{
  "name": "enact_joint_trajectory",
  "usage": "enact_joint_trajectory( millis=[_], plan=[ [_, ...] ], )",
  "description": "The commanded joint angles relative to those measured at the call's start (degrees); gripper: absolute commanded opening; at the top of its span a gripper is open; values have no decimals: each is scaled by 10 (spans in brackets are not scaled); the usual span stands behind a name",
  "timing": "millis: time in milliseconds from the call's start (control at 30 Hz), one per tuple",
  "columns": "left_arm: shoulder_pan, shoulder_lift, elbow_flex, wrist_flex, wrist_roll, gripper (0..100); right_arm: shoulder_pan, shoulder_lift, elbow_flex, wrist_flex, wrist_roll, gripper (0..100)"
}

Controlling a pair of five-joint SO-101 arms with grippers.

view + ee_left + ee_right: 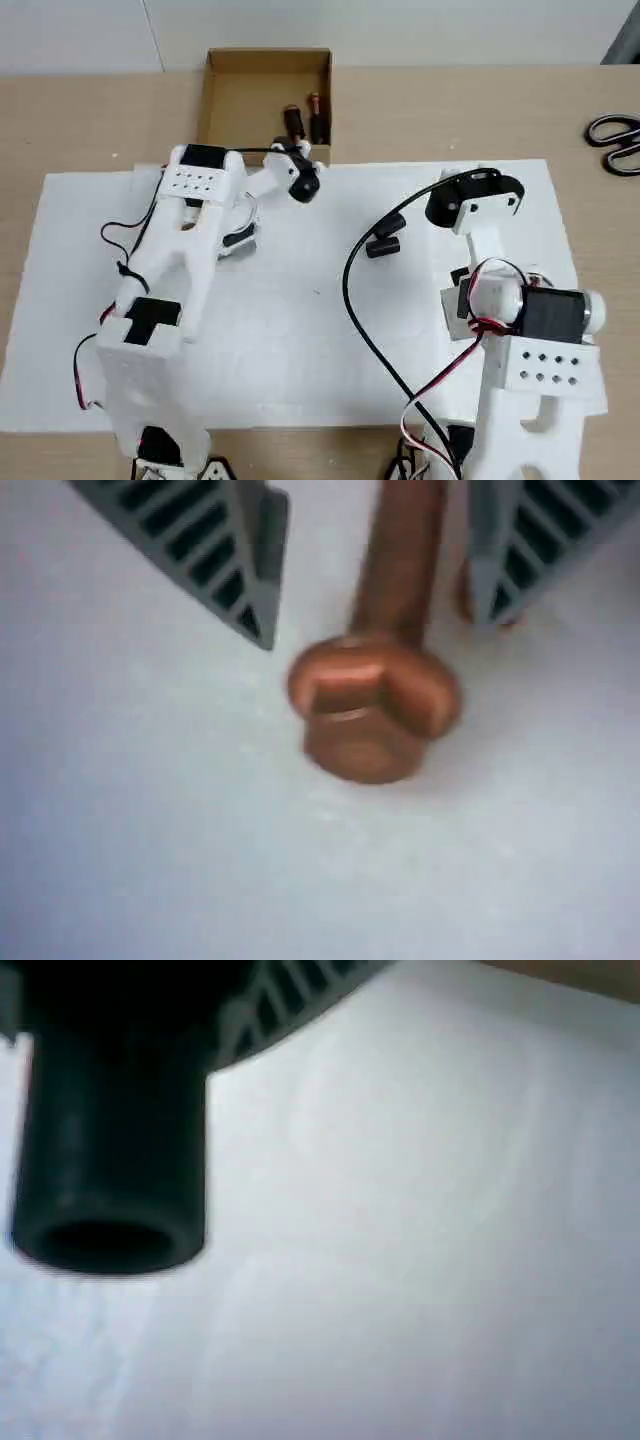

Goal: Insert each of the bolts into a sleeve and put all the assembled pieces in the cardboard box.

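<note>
Where the high camera looks down: the left arm [170, 290] is set over the far left of the white sheet [300, 340], just near of the cardboard box [214, 100]. The right arm [530, 350] stands at the right, with the right gripper [455, 205] over the sheet's far right part.
Cardboard box: it is placed at the sheet's far edge, and two assembled pieces [305, 120] are seen lying in its right part.
Spare parts: two short black pieces [385, 235], judged to be sleeves, lie on the sheet between the arms.
Left wrist view: a copper bolt [370, 710] lies flat on the sheet, its shank between the spread fingers of the left gripper [378, 620]. Neither finger is seen to touch it.
Right wrist view: a black sleeve [110, 1160] is carried above the sheet, open end free. The right gripper's jaws appear clamped on its other end.
Step in hand: the bolt's pickup, it is judged.
Done well: the fingers should be lowered fully and closed squarely on the shank close to the head. The far end is then left free for the sleeve.
Risk: a round shank may be rolled aside by an uneven pinch.
</note>
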Motion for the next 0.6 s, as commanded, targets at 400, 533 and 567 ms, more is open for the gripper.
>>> enact_joint_trajectory(
  millis=[400,533,567],
  plan=[
    [-9,26,-23,-4,-17,126,2,-13,-4,4,-5,14],
    [1,45,-23,-4,-17,118,2,-13,-4,4,-5,14],
    [5,50,-23,-4,-17,106,2,-13,-4,4,-5,14]
  ],
)
